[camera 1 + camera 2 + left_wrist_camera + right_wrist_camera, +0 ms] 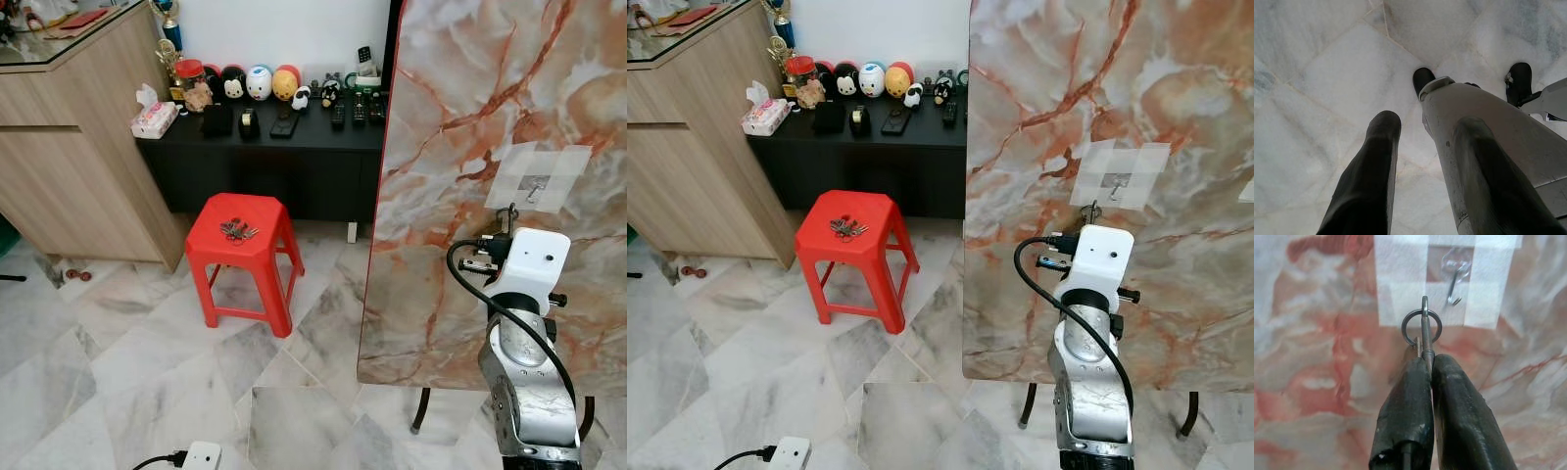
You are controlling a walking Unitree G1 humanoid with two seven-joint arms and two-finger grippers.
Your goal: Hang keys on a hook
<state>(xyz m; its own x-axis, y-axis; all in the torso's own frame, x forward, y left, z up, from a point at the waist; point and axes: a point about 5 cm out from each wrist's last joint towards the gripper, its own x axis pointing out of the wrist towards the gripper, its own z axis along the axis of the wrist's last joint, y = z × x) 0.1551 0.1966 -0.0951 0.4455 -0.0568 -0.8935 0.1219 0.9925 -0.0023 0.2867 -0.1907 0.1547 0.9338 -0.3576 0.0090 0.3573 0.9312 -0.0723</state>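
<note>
1. Keys point(1422, 325) are being gripped by the right gripper point(1426, 363), its two black fingers point(1409, 396) pressing tightly together on the metal, with the key ring standing just past the fingertips.
2. Ring and hook point(1453, 284) are sitting near each other but apart; the small clear hook is fixed under white tape point(1400, 279) high on the marble-patterned panel point(460, 117), near the middle of its visible width.
3. Raised in front of the upright panel, the right arm point(524, 382) is reaching toward the taped patch point(537, 178).
4. Hanging low, the left gripper point(1425, 147) is pointing at the pale floor tiles point(1327, 73), its fingers spread well apart and holding nothing.
5. Another bunch of keys point(238, 231) is lying at the middle of the red stool point(240, 257), which is standing on open floor between the wooden cabinet point(69, 147) and the panel's left edge.
6. Figurines are lining the black sideboard point(274, 147) behind the stool.
</note>
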